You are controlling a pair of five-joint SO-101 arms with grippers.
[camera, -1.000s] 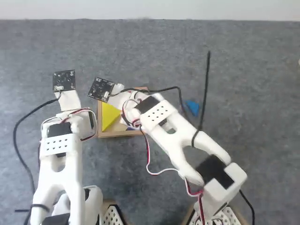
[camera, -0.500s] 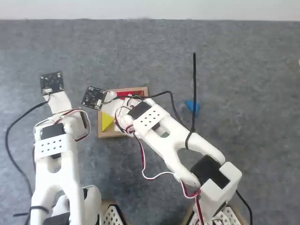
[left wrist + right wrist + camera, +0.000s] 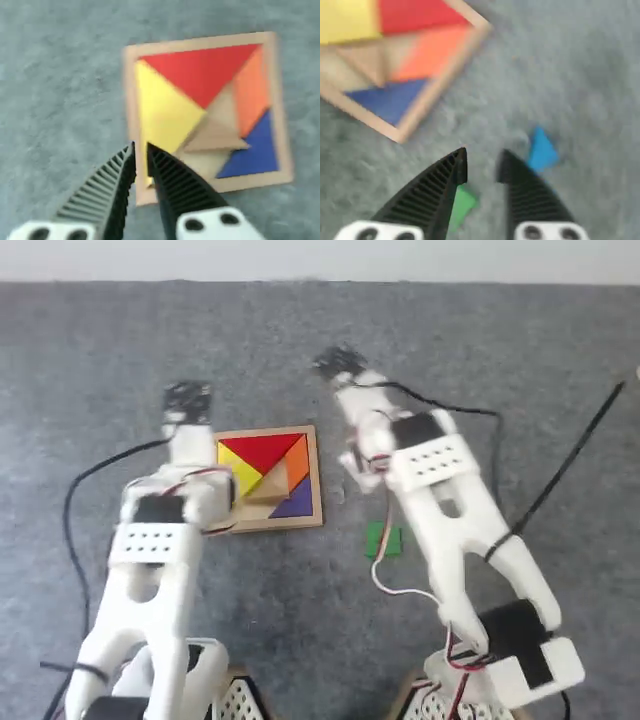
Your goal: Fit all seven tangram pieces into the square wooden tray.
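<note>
— Where are the pieces?

— The red triangle (image 3: 200, 70), yellow triangle (image 3: 160, 112), orange piece (image 3: 252, 90) and dark blue triangle (image 3: 252, 152) lie in the wooden tray (image 3: 316, 480). A wood-coloured patch sits mid-tray (bare floor or an unpainted piece, I cannot tell). The green piece (image 3: 462, 204) and light blue piece (image 3: 541, 150) lie loose on the grey counter (image 3: 480, 340), apart from the tray.

— And the arms?

— The right end effector (image 3: 483, 151) hangs over the counter between those two, fingers parted a little, holding nothing. The left end effector (image 3: 140, 146) is closed to a thin slit, empty, over the tray's rim by the yellow triangle.

— What could go wrong?

— These are flat pieces on a napped surface. With so narrow an opening, the fingers may shove one along instead of straddling it. The left one, that close, could nudge the tray or lift a seated piece.

— Anything in the way?

— The arms' own wires, and a black cable (image 3: 570, 462) off to the right. The left arm also crowds the tray, so a delivery there risks a bump.
</note>
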